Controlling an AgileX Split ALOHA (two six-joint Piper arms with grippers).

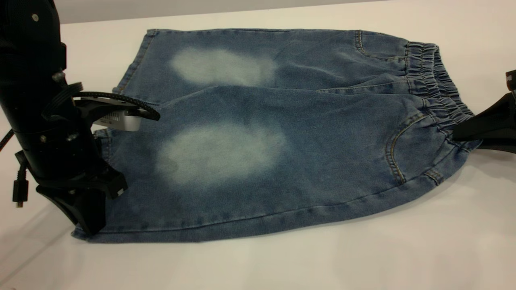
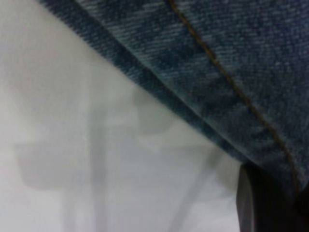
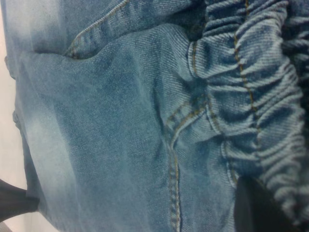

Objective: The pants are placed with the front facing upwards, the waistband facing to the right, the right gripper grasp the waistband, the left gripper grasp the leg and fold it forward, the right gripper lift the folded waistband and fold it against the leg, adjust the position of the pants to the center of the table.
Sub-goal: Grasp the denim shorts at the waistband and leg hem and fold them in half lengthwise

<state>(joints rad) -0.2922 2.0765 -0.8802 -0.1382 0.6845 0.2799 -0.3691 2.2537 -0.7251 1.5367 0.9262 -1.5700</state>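
The blue denim pants (image 1: 262,153) lie flat, front up, on the white table (image 1: 282,262), legs to the left and the gathered waistband (image 1: 427,68) to the right. My left gripper (image 1: 90,227) sits at the near leg's hem corner, shut on the leg. In the left wrist view the hem (image 2: 193,96) runs over one dark finger (image 2: 260,203). From the right edge my right gripper (image 1: 457,135) reaches the near end of the waistband and is shut on it. The right wrist view has the puckered waistband (image 3: 260,96) draped over a dark finger (image 3: 260,208).
A silver-white box (image 1: 117,119) and a braided cable hang off the left arm above the leg hems. A cable plug (image 1: 19,191) dangles at the far left. The table's back edge (image 1: 242,11) runs just behind the pants, with bare tabletop in front.
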